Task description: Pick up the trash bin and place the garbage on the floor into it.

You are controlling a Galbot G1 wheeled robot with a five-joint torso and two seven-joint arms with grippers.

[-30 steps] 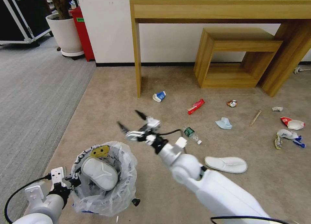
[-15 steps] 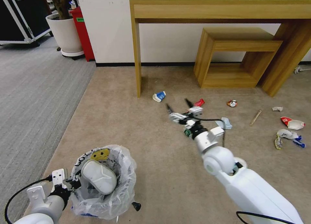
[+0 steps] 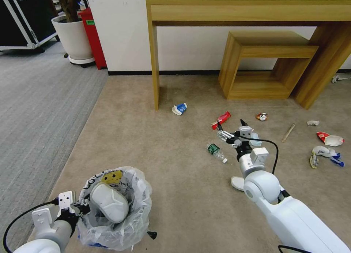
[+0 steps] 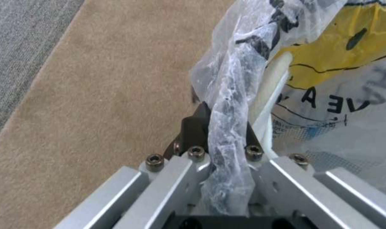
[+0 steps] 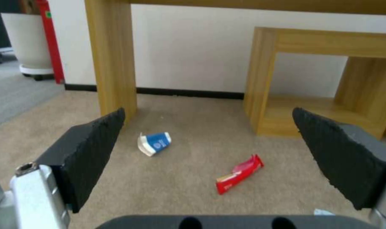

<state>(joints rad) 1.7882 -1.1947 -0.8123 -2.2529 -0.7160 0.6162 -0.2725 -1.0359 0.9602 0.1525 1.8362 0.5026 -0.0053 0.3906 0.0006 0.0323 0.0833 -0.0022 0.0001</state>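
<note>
Trash bin (image 3: 117,209), lined with its crinkly bag, hangs low at the robot's left, above the floor (image 3: 164,165); the left gripper (image 4: 220,127) has its jaws pinched on the bag-covered rim. One white slipper (image 3: 109,202) already sits inside, so the pick-up is done and the collecting has begun. Most garbage is still on the carpet: the plastic bottle (image 3: 215,151), red wrapper (image 3: 221,120), blue-white carton (image 3: 179,108), crushed can (image 3: 261,116), wooden stick (image 3: 288,132), the second slipper (image 3: 237,182) partly behind the right arm, and more litter (image 3: 325,152) far right. The right gripper (image 3: 231,129) hovers empty near the red wrapper, jaws spread wide. By my judgement, the task is barely a fraction done.
</note>
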